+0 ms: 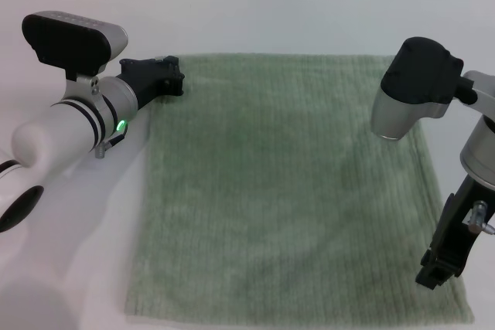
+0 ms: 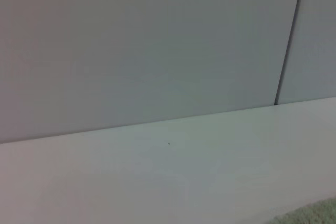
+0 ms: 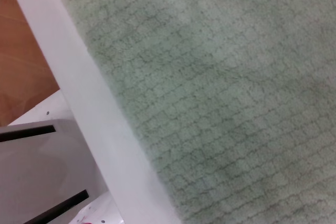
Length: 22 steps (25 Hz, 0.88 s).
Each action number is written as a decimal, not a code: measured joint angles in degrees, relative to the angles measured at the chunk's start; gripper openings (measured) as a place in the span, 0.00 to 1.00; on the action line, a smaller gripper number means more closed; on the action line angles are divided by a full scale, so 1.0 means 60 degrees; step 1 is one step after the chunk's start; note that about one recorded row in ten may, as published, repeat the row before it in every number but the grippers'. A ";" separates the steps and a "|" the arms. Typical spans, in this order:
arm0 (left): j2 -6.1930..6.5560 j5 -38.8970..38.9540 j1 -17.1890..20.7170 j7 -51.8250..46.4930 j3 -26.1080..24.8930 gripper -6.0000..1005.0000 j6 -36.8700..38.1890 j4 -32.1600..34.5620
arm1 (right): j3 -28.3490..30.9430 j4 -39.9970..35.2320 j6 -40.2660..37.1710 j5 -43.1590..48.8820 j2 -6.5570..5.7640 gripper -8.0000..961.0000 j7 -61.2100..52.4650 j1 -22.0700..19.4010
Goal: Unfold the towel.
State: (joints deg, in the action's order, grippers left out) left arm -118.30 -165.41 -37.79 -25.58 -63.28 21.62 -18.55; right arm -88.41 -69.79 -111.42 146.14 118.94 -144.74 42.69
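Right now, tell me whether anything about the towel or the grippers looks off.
Nothing stands out. The towel lies spread flat on the white table, with no folds showing. The left gripper sits at its far left corner, and the right gripper is over its near right corner.

A: Non-task stuff?
B: White bench (image 1: 232, 25), wall panels (image 2: 147, 45) behind it, dark seam (image 2: 289, 40) between panels.
A: Past the bench edge?
B: Brown floor (image 3: 21, 61), grey unit (image 3: 42, 177) with dark slots.

Head view looks down; both wrist views share the towel (image 1: 294, 191).
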 joint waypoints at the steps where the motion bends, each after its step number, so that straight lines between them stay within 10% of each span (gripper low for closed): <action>1: 0.0000 0.0000 0.0000 0.0000 0.0000 0.00 0.0000 0.0001 | -0.0003 -0.0016 0.0000 -0.0006 0.0001 0.12 0.0006 0.0001; 9: -0.0014 0.0000 0.0007 0.0000 0.0000 0.00 0.0000 -0.0007 | 0.0251 -0.0471 0.0803 0.0059 0.0018 0.36 0.0010 -0.0123; 22: 0.0007 0.0000 0.0094 0.0000 -0.0010 0.00 -0.0046 -0.0124 | 0.1827 -0.1619 0.6838 -0.1403 0.0151 0.35 0.1482 -0.1942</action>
State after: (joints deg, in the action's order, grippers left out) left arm -118.26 -165.41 -37.23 -25.58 -63.34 21.35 -19.29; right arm -77.45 -79.51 -70.39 137.72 119.85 -135.85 31.04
